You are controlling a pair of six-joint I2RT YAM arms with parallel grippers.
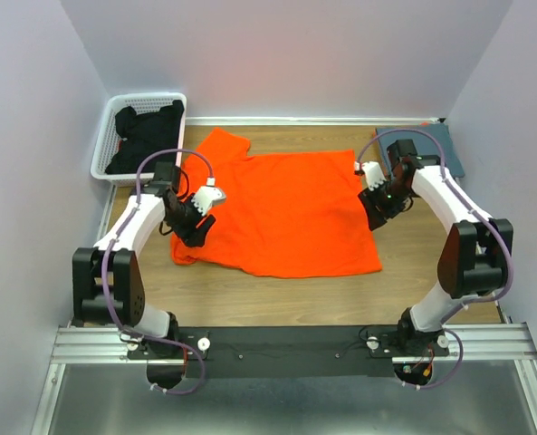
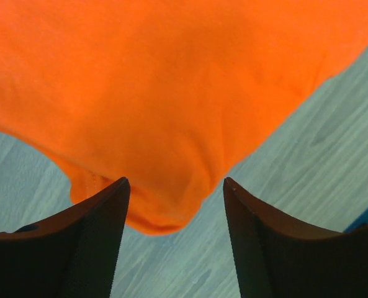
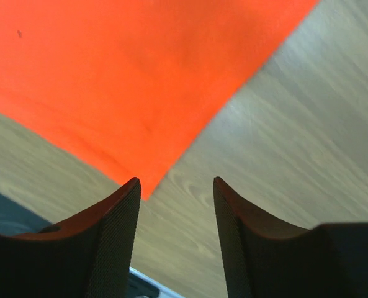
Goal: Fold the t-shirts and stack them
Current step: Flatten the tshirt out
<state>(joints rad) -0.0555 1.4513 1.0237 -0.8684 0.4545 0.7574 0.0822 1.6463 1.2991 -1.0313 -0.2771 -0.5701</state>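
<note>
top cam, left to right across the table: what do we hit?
white basket holding dark clothes → left gripper → orange t-shirt → right gripper → blue-grey t-shirt

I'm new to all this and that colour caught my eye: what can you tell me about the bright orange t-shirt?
The bright orange soft cloth short-sleeved t-shirt lies spread nearly flat on the wooden table, one sleeve pointing to the far left, its near-left edge rumpled. The left gripper and right gripper stand open at opposite edges, neither clamping it.
</note>
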